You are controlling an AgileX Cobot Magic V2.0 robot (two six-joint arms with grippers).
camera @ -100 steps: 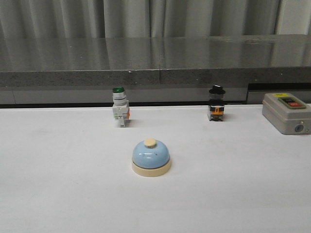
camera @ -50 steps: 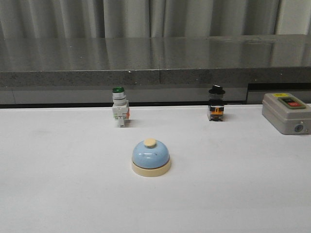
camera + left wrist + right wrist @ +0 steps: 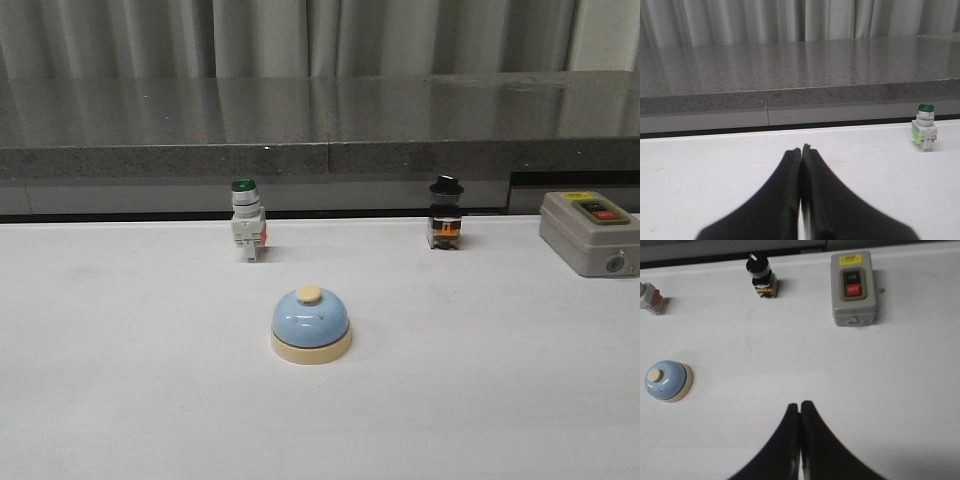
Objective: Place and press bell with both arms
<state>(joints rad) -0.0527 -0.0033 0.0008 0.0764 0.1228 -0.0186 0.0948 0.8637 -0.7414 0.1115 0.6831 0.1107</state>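
The bell [image 3: 311,324], a light-blue dome on a cream base with a cream knob, stands upright on the white table near the middle in the front view. It also shows in the right wrist view [image 3: 667,381]. Neither arm shows in the front view. My left gripper [image 3: 801,149] is shut and empty, low over bare table; the bell is out of its view. My right gripper [image 3: 799,404] is shut and empty, above the table and well apart from the bell.
A green-capped white push-button switch [image 3: 247,219] stands behind the bell to the left, also in the left wrist view [image 3: 925,127]. A black-knobbed selector switch [image 3: 445,213] stands back right. A grey box with ON and OFF buttons [image 3: 591,232] sits far right. A dark stone ledge [image 3: 320,130] runs behind.
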